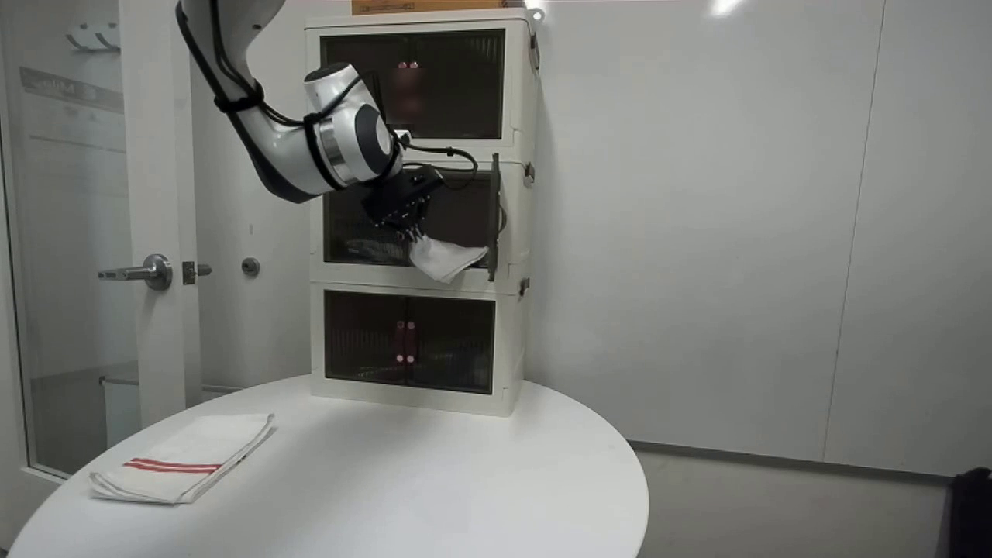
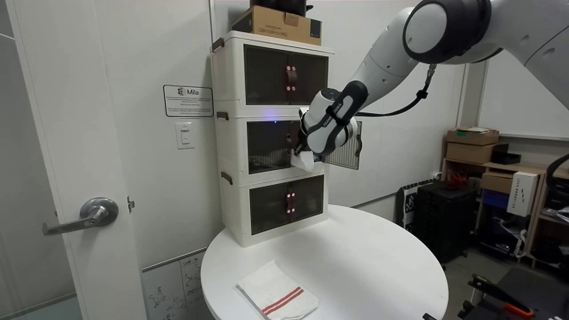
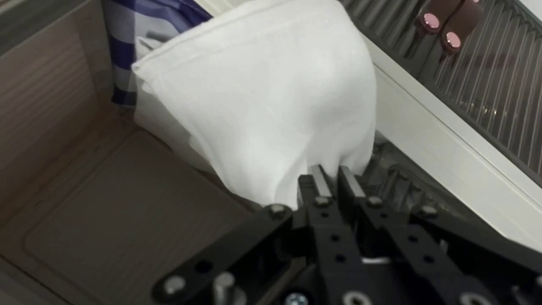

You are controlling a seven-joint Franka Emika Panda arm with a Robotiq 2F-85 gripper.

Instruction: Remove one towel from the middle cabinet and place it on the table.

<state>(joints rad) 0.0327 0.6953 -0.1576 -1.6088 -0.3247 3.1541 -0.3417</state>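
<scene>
My gripper [image 1: 415,231] is shut on an edge of a white towel [image 1: 446,259] at the middle cabinet [image 1: 514,221]. The towel hangs over the cabinet's front lip in both exterior views [image 2: 303,161]. In the wrist view, the fingertips [image 3: 331,171] pinch the bunched towel [image 3: 271,93]; its far part lies beside a blue-and-white checked cloth [image 3: 123,46] inside the cabinet. One middle door [image 2: 346,149] stands open; the other is shut. A folded white towel with red stripes [image 1: 186,457] lies on the round white table [image 1: 434,480]; it also shows here [image 2: 279,293].
The open door [image 1: 494,221] stands close beside the towel and gripper. The upper cabinet [image 2: 229,71] and lower cabinet [image 2: 233,209] have shut doors. A cardboard box [image 2: 284,26] sits on top of the stack. A room door with a lever handle [image 2: 95,213] stands nearby.
</scene>
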